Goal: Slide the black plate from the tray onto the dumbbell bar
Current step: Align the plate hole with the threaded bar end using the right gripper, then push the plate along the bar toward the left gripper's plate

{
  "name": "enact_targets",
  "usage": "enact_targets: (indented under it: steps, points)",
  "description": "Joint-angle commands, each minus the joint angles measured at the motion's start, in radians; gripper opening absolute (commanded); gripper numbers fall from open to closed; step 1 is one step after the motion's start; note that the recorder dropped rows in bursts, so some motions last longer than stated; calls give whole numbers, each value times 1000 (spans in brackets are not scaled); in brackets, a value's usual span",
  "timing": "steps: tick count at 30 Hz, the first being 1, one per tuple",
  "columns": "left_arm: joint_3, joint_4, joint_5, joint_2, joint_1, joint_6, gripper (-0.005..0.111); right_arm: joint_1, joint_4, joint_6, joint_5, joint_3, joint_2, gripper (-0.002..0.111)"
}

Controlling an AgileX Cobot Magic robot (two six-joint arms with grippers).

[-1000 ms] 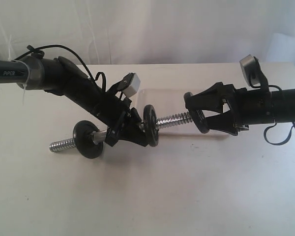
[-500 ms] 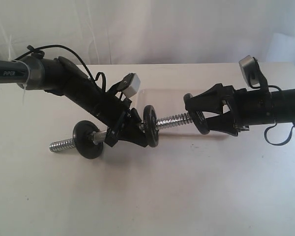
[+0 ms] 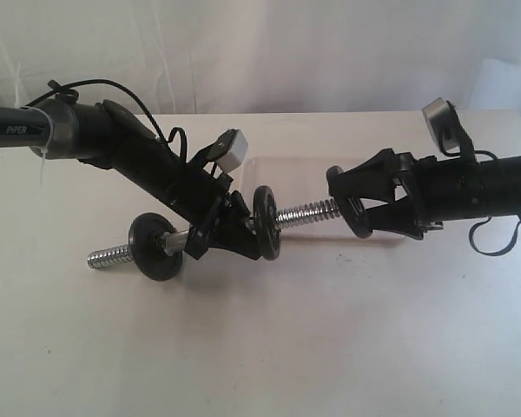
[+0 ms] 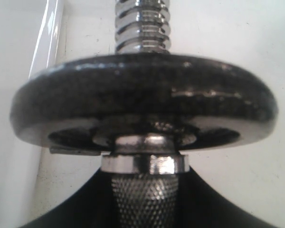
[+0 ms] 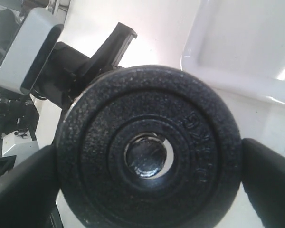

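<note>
My right gripper (image 3: 354,205) is shut on the black plate (image 3: 359,217) by its rim and holds it upright at the right end of the dumbbell bar (image 3: 308,211). In the right wrist view the plate (image 5: 99,156) fills the space between the fingers (image 5: 270,175), and the bar's chrome end (image 5: 145,156) shows in its centre hole, slightly off centre. My left gripper (image 3: 219,233) is shut on the bar's knurled handle (image 4: 147,199) and holds the bar tilted above the table. The white tray (image 5: 247,47) lies behind the bar.
Two other black discs sit on the bar: one (image 3: 267,221) just right of my left gripper and one (image 3: 156,247) near the left threaded end (image 3: 108,256). The nearer disc (image 4: 142,99) fills the left wrist view. A white table (image 3: 260,347) lies below.
</note>
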Motion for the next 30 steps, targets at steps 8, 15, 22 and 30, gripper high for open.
enact_targets:
  steps: [8,15,22,30]
  points:
    - [-5,-148,77,-19,-3,44,0,-23,30,4,97,-25,-15,0]
    - [-5,-163,77,-19,-3,49,0,7,20,4,86,-25,-15,0]
    - [-5,-176,77,-19,-3,51,0,12,21,-3,30,-4,-15,0]
    - [-5,-227,92,-19,-3,72,0,12,47,-61,14,42,-15,0]
